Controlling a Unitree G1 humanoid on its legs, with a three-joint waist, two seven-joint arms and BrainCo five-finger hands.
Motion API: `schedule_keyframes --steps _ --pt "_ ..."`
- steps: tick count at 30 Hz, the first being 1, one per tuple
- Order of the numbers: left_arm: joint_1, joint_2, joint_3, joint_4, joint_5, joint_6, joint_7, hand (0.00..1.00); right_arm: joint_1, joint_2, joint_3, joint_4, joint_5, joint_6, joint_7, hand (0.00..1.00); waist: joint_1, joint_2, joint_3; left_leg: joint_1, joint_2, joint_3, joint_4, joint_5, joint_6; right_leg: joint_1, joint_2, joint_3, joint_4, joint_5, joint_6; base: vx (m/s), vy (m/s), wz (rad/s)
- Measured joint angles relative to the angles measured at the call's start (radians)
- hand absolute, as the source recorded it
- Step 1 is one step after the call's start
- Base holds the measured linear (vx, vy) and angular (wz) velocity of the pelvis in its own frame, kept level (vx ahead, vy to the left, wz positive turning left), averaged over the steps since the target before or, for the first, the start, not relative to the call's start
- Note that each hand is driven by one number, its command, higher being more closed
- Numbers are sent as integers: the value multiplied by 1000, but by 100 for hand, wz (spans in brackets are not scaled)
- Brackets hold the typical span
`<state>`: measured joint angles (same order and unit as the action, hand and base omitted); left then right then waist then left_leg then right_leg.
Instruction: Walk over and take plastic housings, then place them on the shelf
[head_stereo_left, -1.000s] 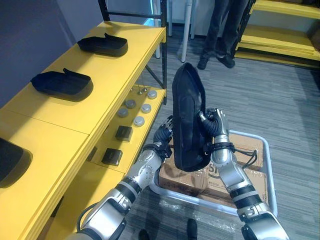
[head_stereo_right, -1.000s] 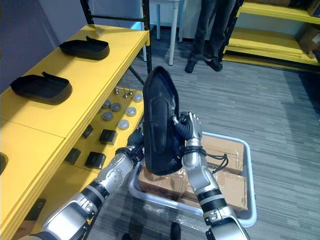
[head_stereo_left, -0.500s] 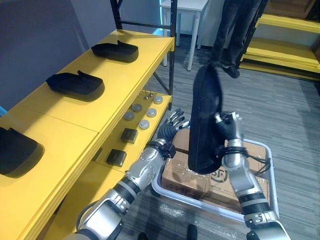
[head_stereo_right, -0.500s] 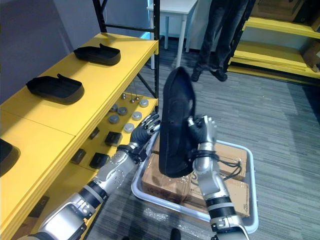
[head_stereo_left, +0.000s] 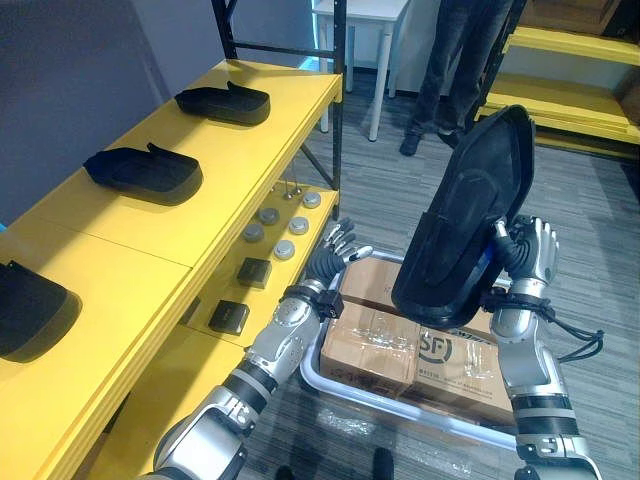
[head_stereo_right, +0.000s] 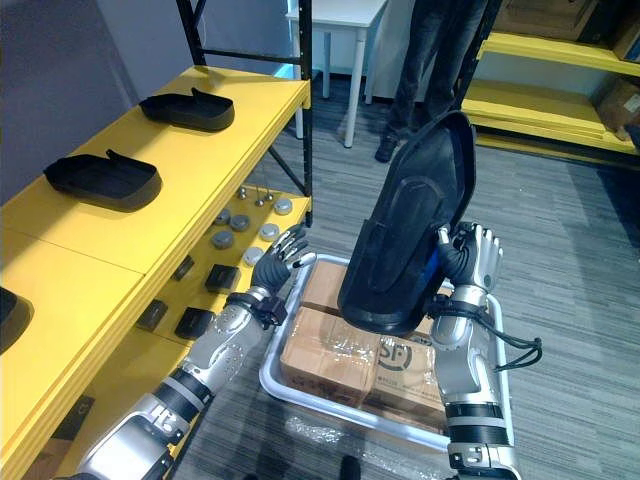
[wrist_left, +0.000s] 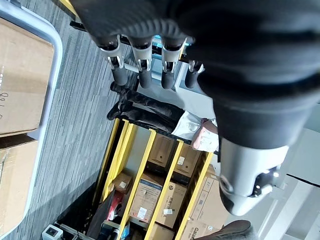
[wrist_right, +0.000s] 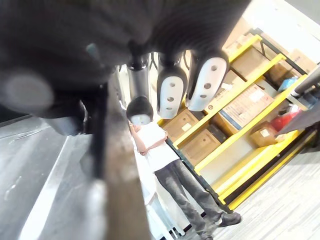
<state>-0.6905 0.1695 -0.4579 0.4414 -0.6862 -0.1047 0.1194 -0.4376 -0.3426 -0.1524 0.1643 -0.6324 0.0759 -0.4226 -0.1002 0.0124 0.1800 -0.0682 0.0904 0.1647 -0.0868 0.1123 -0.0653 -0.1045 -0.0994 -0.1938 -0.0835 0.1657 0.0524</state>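
The yellow shelf (head_stereo_left: 240, 150) ran along my left, and its top board already carried three black housings in a row: the far one (head_stereo_left: 225, 102), the middle one (head_stereo_left: 145, 172) and the near one (head_stereo_left: 30, 312), each well apart from the next. In front of me on the floor sat the grey tray (head_stereo_left: 312, 372) with cardboard boxes (head_stereo_left: 375, 340) in it, and a person (head_stereo_left: 455, 60) stood well back (out of my way, as far as I could judge). The plastic housing (head_stereo_left: 465, 225) I was carrying stood almost upright in the air above the tray, tilted with its top leaning away to my right. My right hand (head_stereo_left: 528, 262) had its fingers curled round the housing's edge and gripped it there. My left hand (head_stereo_left: 330, 262) hung between the shelf and the tray with its fingers straight and spread, holding nothing and clear of the housing. I took the picking-up as done and the carry to the shelf as the step in hand. The next move called for swinging the housing left over the top board, laying it flat in a bare stretch between those already there, and keeping it well above the small grey discs (head_stereo_left: 292, 224) on the lower board.
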Motion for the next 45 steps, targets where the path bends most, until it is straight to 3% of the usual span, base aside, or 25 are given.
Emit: schedule_keyframes --steps 10,21,22,25,30,35,37,39,42,43,45 --pt "-3 -8 -122 -71 -78 0 -61 0 -55 -11 160 56 -24 0 14 100 6 1 0 -11 -1 -5 0 3 0 -8 -1 -6 0 0 0 -7 10 1" --pt "-64 14 -198 -72 -117 8 -85 0 -106 -9 214 100 -24 0 24 100 7 2 -1 -16 -10 -31 0 10 5 2 -9 -32 0 0 0 -12 14 7" --pt "-64 15 -199 -72 -117 10 -84 100 -106 -8 215 100 -24 0 24 100 8 2 -1 -16 -10 -33 0 11 5 3 -9 -34 0 0 0 -35 30 7" --pt "-64 15 -207 -72 -107 10 -69 100 -105 3 213 94 -24 2 22 100 8 2 -1 -16 -10 -36 0 13 6 5 -9 -37 0 0 0 -37 30 3" --pt "-62 7 -193 -71 22 5 4 100 -25 28 215 -47 -43 30 -8 100 9 4 -2 -9 -8 -51 0 14 6 19 -8 -50 0 0 0 -19 26 8" --pt "29 9 -181 -105 80 -21 37 100 84 38 268 -164 -39 64 -27 100 37 5 -4 18 -5 -58 1 11 2 51 -7 -61 -1 -3 0 -30 28 5" --pt "141 15 -160 -188 81 -33 60 100 181 30 320 -266 -18 69 -37 100 65 8 -6 11 -6 -89 13 3 -11 73 -3 -96 -1 -14 -2 -49 1 42" --pt "219 26 -152 -246 80 -44 91 100 230 20 363 -315 3 70 -46 100 72 14 -14 -19 -7 -156 43 2 -17 93 -1 -158 -1 -26 -3 -48 -31 90" --pt "328 59 -115 -361 77 -42 139 100 243 -28 450 -350 39 70 -58 100 131 29 -24 -57 4 -218 39 10 -31 118 12 -266 3 -47 -15 -54 -52 105" --pt "355 67 -107 -392 78 -38 153 100 235 -29 468 -350 49 70 -60 100 133 36 -30 -70 25 -164 33 0 -36 131 15 -320 4 -54 -17 -54 -71 156" --pt "382 65 -73 -425 79 -38 166 100 188 -27 495 -335 59 70 -64 100 140 43 -41 -104 90 67 64 -34 4 144 5 -430 7 -69 -20 -3 -43 160"
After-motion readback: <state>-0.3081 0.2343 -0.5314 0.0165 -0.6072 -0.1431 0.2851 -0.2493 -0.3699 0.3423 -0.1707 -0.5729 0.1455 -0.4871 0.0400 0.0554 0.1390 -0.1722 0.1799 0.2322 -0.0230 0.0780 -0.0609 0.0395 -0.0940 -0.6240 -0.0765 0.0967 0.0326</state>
